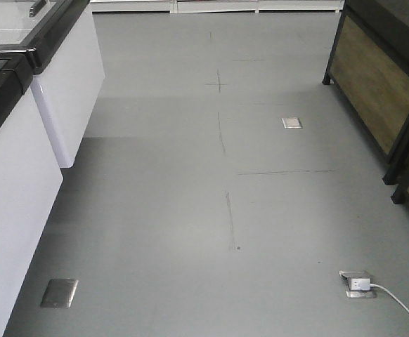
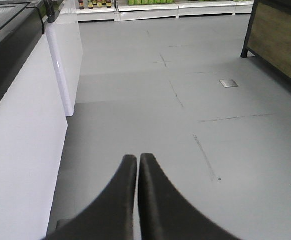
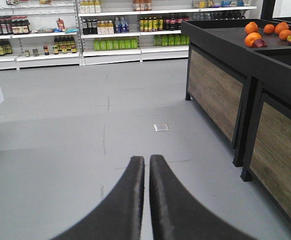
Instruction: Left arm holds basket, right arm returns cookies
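The basket and the cookies are out of view in every frame. My left gripper (image 2: pixel 138 156) is shut and empty, its black fingers pointing out over the grey floor beside a white freezer cabinet (image 2: pixel 20 150). My right gripper (image 3: pixel 146 158) is shut and empty, with only a hairline gap between its black fingers, pointing over the grey floor toward the far shelves. Neither arm shows in the front view.
White freezer cabinets (image 1: pixel 15 168) line the left. A black and wood produce stand (image 3: pixel 225 85) with oranges (image 3: pixel 253 37) stands on the right. White shelves of bottles (image 3: pixel 110 30) run along the back. Floor outlet plates (image 1: pixel 291 123) and a plugged socket with white cable (image 1: pixel 359 284) lie on the floor.
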